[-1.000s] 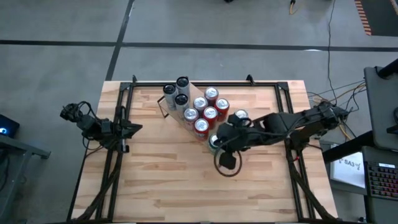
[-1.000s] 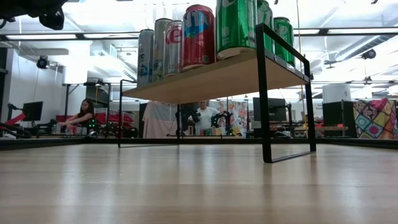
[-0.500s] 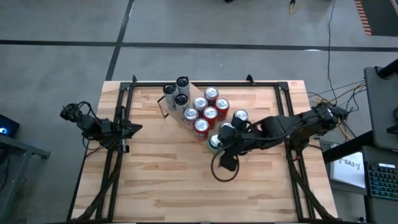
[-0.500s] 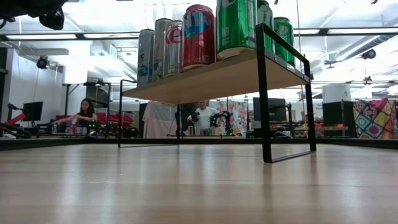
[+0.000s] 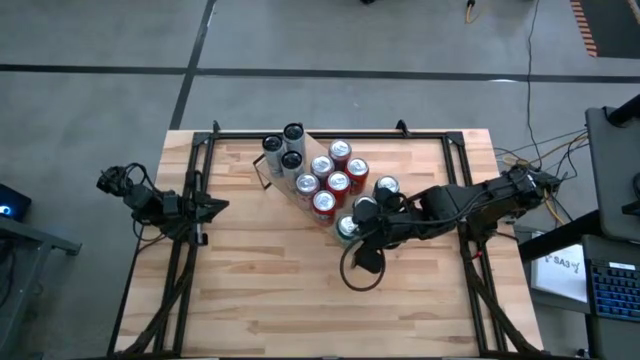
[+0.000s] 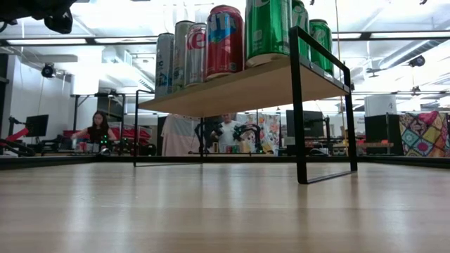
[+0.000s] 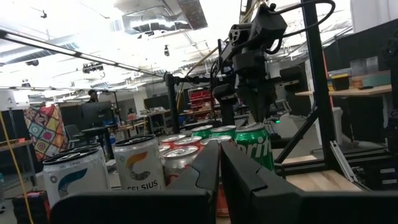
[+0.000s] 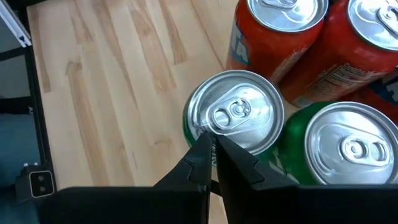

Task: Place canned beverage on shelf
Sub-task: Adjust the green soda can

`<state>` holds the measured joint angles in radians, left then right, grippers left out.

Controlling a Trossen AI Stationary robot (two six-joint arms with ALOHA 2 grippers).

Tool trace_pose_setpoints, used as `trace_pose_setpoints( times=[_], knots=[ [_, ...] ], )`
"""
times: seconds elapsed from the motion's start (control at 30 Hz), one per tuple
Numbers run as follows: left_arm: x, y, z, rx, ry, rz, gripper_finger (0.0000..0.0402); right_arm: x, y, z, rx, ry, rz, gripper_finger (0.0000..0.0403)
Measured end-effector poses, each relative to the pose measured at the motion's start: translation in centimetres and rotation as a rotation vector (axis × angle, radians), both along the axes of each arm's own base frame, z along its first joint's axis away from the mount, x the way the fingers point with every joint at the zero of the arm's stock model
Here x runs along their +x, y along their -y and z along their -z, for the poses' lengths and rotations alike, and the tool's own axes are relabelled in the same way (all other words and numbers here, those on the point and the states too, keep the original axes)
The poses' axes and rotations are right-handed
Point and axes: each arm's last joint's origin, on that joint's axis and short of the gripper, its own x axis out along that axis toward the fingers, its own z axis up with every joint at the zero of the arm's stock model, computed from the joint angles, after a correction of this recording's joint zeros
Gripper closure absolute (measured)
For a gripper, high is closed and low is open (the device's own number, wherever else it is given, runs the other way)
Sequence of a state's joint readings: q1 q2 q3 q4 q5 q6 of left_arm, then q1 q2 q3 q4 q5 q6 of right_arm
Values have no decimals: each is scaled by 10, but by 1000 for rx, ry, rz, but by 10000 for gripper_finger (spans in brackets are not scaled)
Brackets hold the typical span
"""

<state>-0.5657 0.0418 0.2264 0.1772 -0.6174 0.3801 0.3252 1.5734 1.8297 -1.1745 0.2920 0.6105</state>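
Twelve cans crowd the small light-wood shelf with black end frames [image 5: 325, 180]; the green soda can [image 8: 233, 121] sits at its near end, bare plank tabletop [image 5: 270, 290] beyond. Right gripper [image 8: 212, 149] hovers closed above that can's rim, holding nothing. Left gripper [image 7: 219, 168] closed, parked at the table's left edge.

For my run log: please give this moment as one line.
right hand: shut, over green can | left hand: shut, waiting | shelf: cans standing

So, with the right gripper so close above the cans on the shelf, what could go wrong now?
The shut right gripper hangs just over the rim of a green can at the shelf corner; a low sideways move might tip it off. The cans stand tightly packed, so one knock could topple neighbours.
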Motion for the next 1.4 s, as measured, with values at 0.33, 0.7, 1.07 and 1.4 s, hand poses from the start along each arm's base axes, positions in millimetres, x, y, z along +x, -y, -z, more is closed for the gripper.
trace_pose_setpoints(
  times=[0.33,0.7,1.07,1.4],
  knots=[
    [0,0,0,0,0,0,401,-5,1,-1,-6,-21,-5,390],
    [0,0,0,0,0,0,401,-4,2,-17,-31,62,-10,390],
    [0,0,0,0,0,0,401,24,5,-4,-79,95,-29,390],
    [0,0,0,0,0,0,401,29,2,4,-71,64,-55,390]
  ],
)
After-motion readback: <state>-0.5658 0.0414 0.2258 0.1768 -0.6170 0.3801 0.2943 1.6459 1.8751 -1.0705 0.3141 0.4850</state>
